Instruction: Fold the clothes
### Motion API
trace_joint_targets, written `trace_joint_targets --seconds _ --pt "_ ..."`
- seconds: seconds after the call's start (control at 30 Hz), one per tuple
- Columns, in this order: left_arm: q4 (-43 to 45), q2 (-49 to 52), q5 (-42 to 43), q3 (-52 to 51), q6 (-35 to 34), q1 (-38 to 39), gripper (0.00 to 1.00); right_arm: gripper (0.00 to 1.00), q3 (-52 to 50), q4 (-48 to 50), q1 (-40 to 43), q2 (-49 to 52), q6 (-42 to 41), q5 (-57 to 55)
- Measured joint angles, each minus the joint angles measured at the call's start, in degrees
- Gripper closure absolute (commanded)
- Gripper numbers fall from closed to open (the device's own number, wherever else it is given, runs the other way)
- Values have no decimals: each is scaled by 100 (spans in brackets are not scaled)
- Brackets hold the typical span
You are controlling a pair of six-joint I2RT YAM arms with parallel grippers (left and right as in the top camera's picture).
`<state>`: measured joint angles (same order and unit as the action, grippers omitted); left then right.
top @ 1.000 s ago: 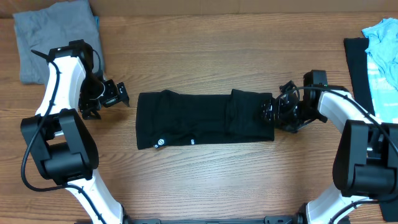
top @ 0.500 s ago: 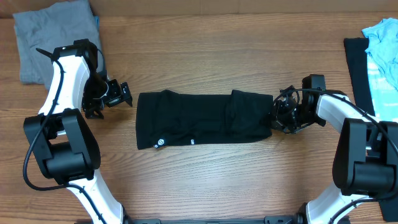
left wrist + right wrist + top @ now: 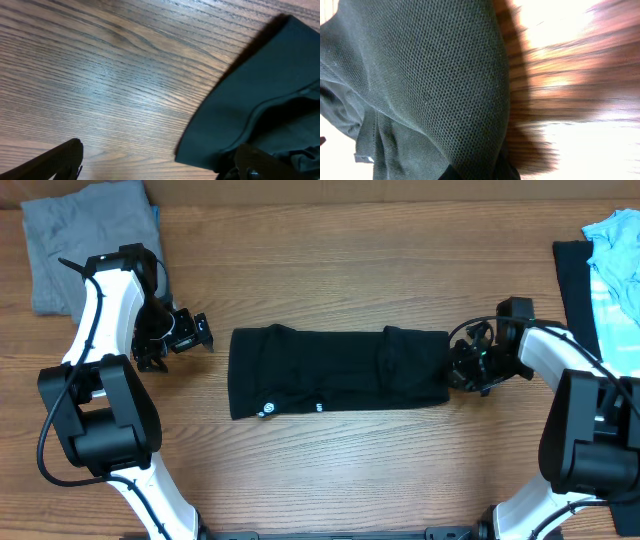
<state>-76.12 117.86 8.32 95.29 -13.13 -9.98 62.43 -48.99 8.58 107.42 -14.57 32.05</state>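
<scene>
Rightward slid the black T-shirt (image 3: 335, 370), right jaws clenched on it; left jaws open.

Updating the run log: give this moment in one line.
black T-shirt: folded strip | left gripper: open, beside it | right gripper: gripping its end

Overhead view is bright and even, lit from above. I see only soft, short shadows under the arms on the tabletop (image 3: 330, 270). No glare there, focus sharp, edges straight. The black T-shirt (image 3: 335, 372) reads as a near-flat dark patch, folds barely separable.

Left wrist view: crisp wood grain, a pale sheen mid-left on the wood, a dark shadow hugging the shirt's edge upper right. The fingers (image 3: 55, 162) of the left pincer (image 3: 160, 152) are underexposed silhouettes along the bottom.

Right wrist view: fabric weave sharp up close, wood behind it smeared and out of focus, blown to white at top right, bottom right and bottom left. Heavy shadow beside the cloth.
</scene>
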Motion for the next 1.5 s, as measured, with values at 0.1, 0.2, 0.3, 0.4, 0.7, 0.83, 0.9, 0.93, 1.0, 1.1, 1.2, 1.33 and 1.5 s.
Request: trace_joint_targets --seconds 0.1,0.2,0.3,0.4,0.7,0.83,0.9,0.93,1.0,1.1,1.2,1.33,1.5 --pt "2 0 15 0 0 0 0 96 221 -186 50 -11 -13 -286" --pt "7 0 76 0 0 0 0 96 387 -358 55 -87 -22 -562" --pt "22 0 111 0 0 0 0 96 481 -420 55 -229 -22 -785" --pt "92 0 199 0 0 0 0 96 525 -417 55 -293 -24 -896" --pt "365 0 767 -7 144 168 0 29 527 -463 55 -299 -44 -1591" --pt "378 0 903 -7 153 330 0 2 527 -483 68 -299 -20 -1757" --pt "413 0 951 -11 153 417 0 0 527 -529 72 -299 -42 -1803" --pt "428 0 966 -15 153 457 0 0 527 -535 72 -299 -35 -1816" --pt "538 0 1038 -81 157 553 0 0 527 -546 76 -299 -46 -1840" --pt "887 0 1266 -319 212 691 0 0 527 -540 87 -299 -46 -1858" --pt "1373 0 1563 -684 271 826 0 0 527 -560 87 -299 -44 -1867" --pt "1886 0 1923 -1200 278 966 0 0 527 -610 87 -299 -44 -1882" --pt "2205 -4 2157 -1541 280 1012 0 0 527 -605 94 -299 -44 -1893"
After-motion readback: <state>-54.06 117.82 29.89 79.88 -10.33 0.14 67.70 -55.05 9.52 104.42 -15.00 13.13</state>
